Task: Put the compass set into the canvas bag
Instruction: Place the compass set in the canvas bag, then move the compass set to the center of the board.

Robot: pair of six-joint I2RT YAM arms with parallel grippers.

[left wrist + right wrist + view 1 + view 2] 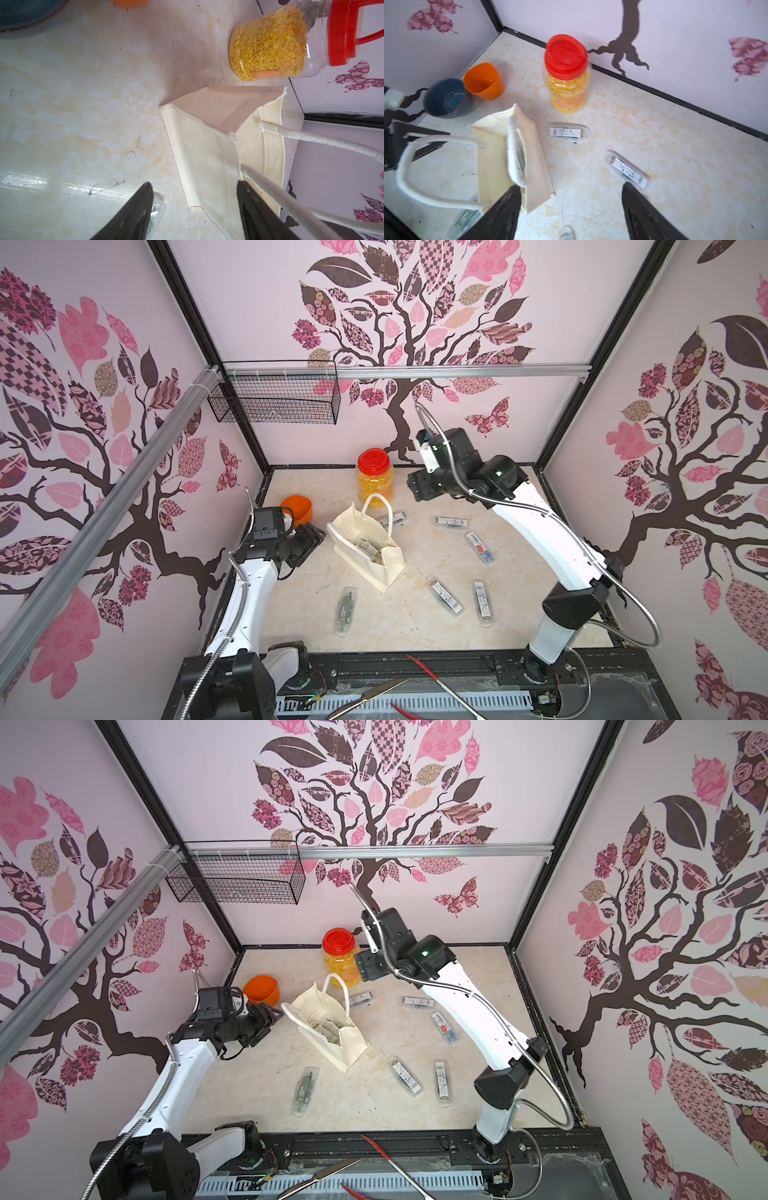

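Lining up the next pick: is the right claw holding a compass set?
No, in the right wrist view the right claw stands open and empty.

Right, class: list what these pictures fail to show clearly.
- Count of compass cases inside the canvas bag: both top views, bag walls hide some.
- Blue bowl: both top views, left arm covers it.
- Jar label: right wrist view, motion blur.
- Print on loose case: top views, too small.
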